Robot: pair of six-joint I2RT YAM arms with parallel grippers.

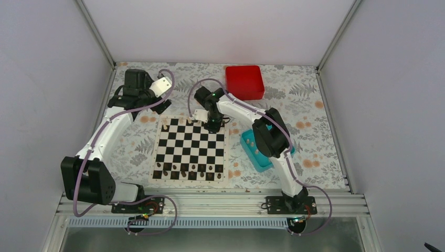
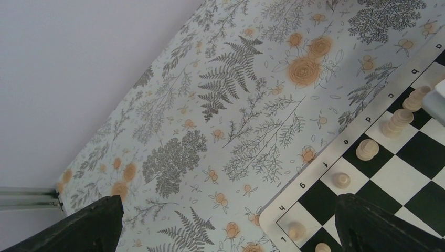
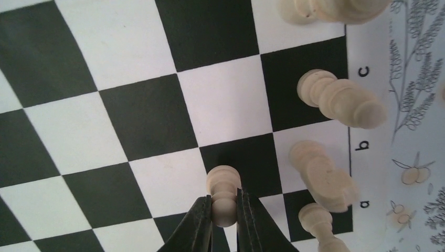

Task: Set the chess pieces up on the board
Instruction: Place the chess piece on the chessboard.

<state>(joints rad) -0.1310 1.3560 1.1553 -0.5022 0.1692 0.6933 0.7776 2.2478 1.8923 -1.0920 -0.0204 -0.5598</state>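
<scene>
Several chess pieces line the board's far edge from above, right tool low among them. Left wrist: left tool spread wide above the desk. Right wrist: clenched on a pale pawn, light, hard, slippery-looking; its narrow waist seems the surest hold.

Pale chess pieces along checkered board edge

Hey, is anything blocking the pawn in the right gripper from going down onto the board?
Nothing visible does. The right gripper holds the pawn, and the board just under it looks bare. The nearest pale pieces stand apart, along the lettered edge.
</scene>
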